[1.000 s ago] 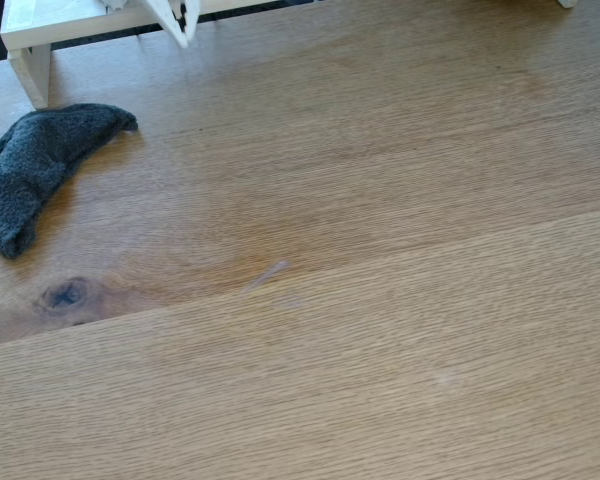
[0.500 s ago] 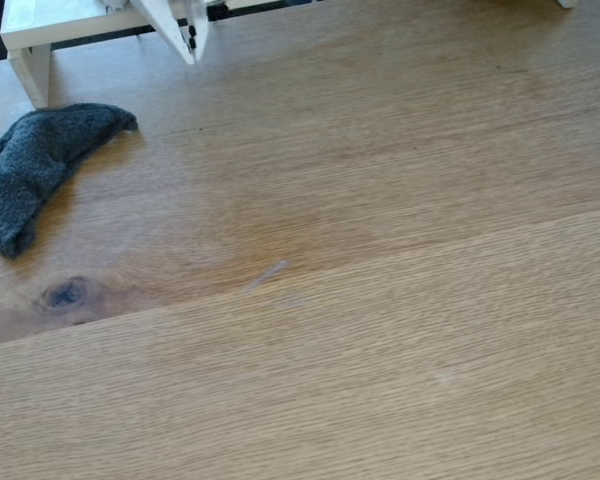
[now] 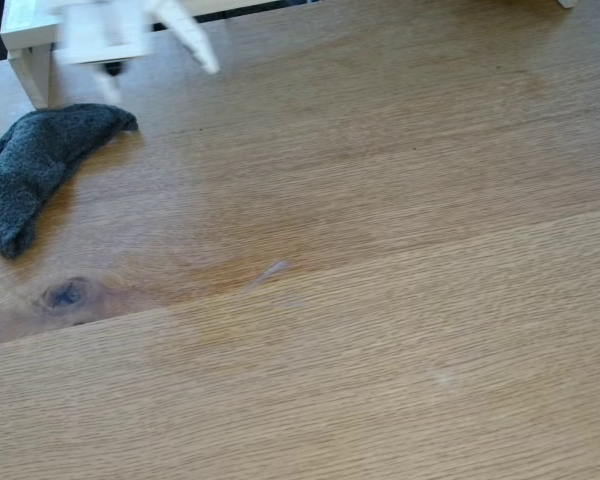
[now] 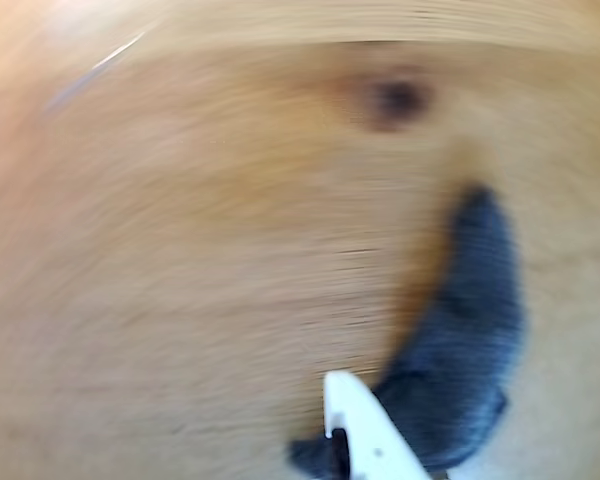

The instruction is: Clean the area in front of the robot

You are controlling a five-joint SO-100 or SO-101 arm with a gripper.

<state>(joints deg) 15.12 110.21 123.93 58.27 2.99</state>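
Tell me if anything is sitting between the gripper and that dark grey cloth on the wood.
Nothing visible stands in the way. In the fixed view the gripper, blurred by motion, is just above the cloth's upper end, with bare wooden surface between. The wrist view shows a finger tip right at the cloth.

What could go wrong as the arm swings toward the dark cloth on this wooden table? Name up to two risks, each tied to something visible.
1. The gripper is motion-blurred, so it may overshoot the dark grey cloth or strike the table.
2. The cloth's upper end lies near the white frame's leg, where a sweeping finger could clip it.
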